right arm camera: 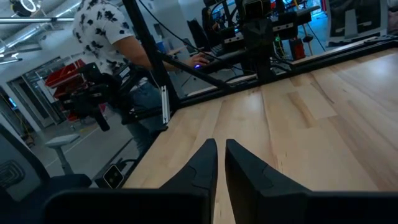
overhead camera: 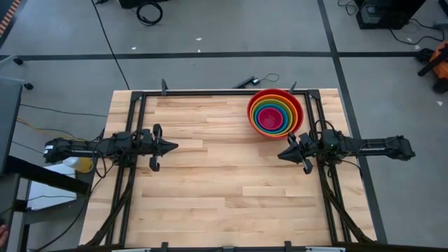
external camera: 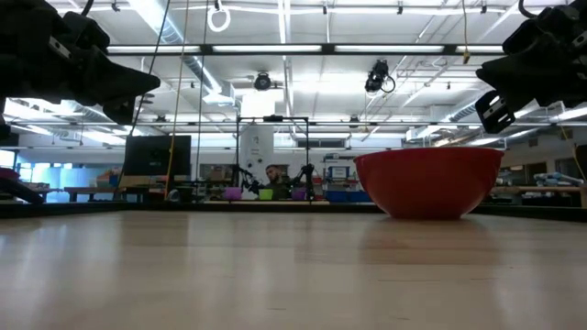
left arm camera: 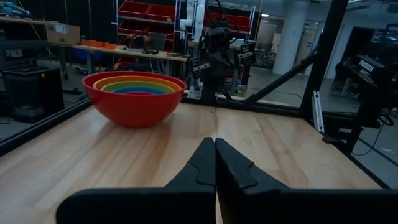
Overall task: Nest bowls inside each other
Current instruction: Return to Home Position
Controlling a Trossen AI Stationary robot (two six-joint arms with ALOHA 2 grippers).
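Several bowls sit nested in one stack [overhead camera: 275, 112] at the table's far right, the red one outermost, then orange, yellow, green and blue rings, with pink in the middle. The red bowl [external camera: 428, 181] rests on its base on the wood; the left wrist view shows the stack [left arm camera: 134, 96] too. My left gripper [overhead camera: 173, 146] hovers level over the table's left side, shut and holding nothing. My right gripper [overhead camera: 281, 155] hovers level at the right, just nearer than the stack. Its fingers [right arm camera: 221, 149] stand a narrow slit apart with nothing between them.
A black frame [overhead camera: 210, 94] runs along the table's far edge and sides. Bare wood [overhead camera: 224, 175] lies between the two arms and toward the near edge. A person in a patterned shirt [right arm camera: 118, 37] stands off the table's left side.
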